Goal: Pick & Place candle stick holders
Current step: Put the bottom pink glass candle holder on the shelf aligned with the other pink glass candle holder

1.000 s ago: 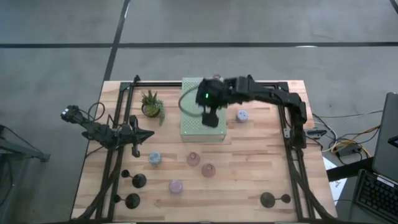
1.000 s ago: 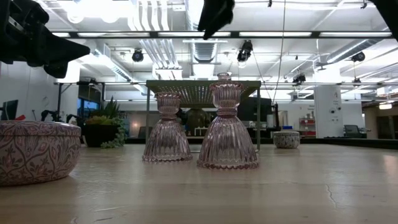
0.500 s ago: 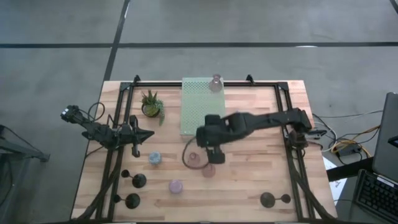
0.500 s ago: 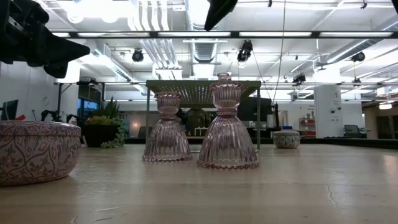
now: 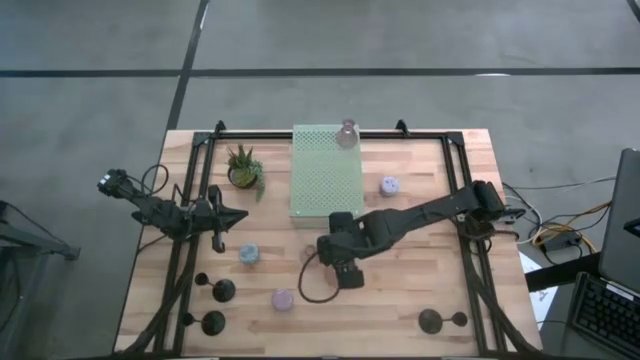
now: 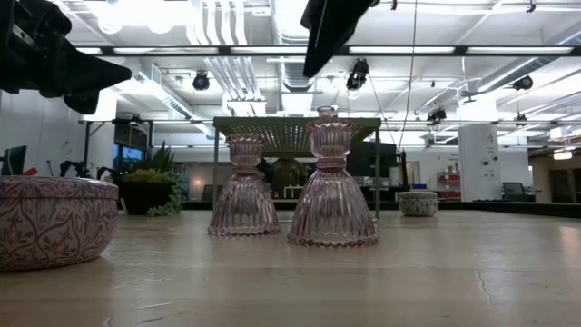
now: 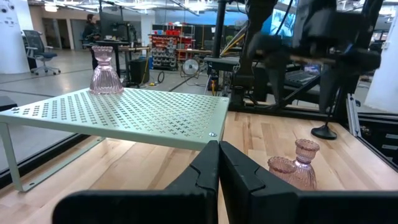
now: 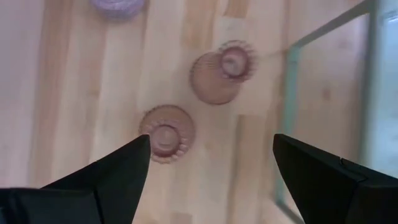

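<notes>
Swinging my right gripper (image 5: pixel 340 268) off the green perforated board (image 5: pixel 326 180) to above two pink glass holders (image 8: pixel 166 133) on worktop, jaws wide, empty; third pink (image 5: pixel 347 133) sits on board, next pick

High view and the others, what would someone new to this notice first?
The right gripper, fingers wide open, hangs over two pink glass holders on the bare wood in front of the green perforated board. A third pink holder already stands on the board's far edge. The left gripper waits shut by the table's left side.
</notes>
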Motion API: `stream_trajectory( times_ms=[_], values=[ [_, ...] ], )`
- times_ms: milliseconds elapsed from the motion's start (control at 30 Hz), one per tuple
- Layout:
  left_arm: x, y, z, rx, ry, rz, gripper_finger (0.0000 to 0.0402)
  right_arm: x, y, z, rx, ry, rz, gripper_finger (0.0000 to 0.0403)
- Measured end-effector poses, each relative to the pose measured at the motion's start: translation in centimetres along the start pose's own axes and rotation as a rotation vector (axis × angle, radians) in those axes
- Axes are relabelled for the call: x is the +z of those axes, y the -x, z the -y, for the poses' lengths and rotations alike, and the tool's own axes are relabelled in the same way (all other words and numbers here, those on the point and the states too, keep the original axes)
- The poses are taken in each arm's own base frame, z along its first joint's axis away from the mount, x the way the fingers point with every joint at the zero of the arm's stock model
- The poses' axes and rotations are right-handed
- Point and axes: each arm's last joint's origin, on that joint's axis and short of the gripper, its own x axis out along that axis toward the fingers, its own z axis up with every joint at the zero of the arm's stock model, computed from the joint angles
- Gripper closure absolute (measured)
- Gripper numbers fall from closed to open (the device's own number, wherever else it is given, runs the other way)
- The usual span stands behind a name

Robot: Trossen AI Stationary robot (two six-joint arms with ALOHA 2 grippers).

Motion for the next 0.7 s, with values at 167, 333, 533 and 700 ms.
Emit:
stream_trajectory(
  times_ms=[167,333,533,700],
  values=[
    [0.0,0.0,0.0,0.0,0.0,0.0,0.0388,-0.6,-1.7,-0.4,0.034,-0.004,-0.002,0.0069],
    [0.0,0.0,0.0,0.0,0.0,0.0,0.0388,-1.2,-3.0,-0.6,0.044,-0.011,0.001,0.0069],
    [0.0,0.0,0.0,0.0,0.0,0.0,0.0388,-2.0,-4.3,-0.7,0.052,-0.021,-0.018,0.0071],
    [0.0,0.0,0.0,0.0,0.0,0.0,0.0388,-2.4,-5.2,-1.4,0.061,-0.015,0.004,0.0076]
  ],
)
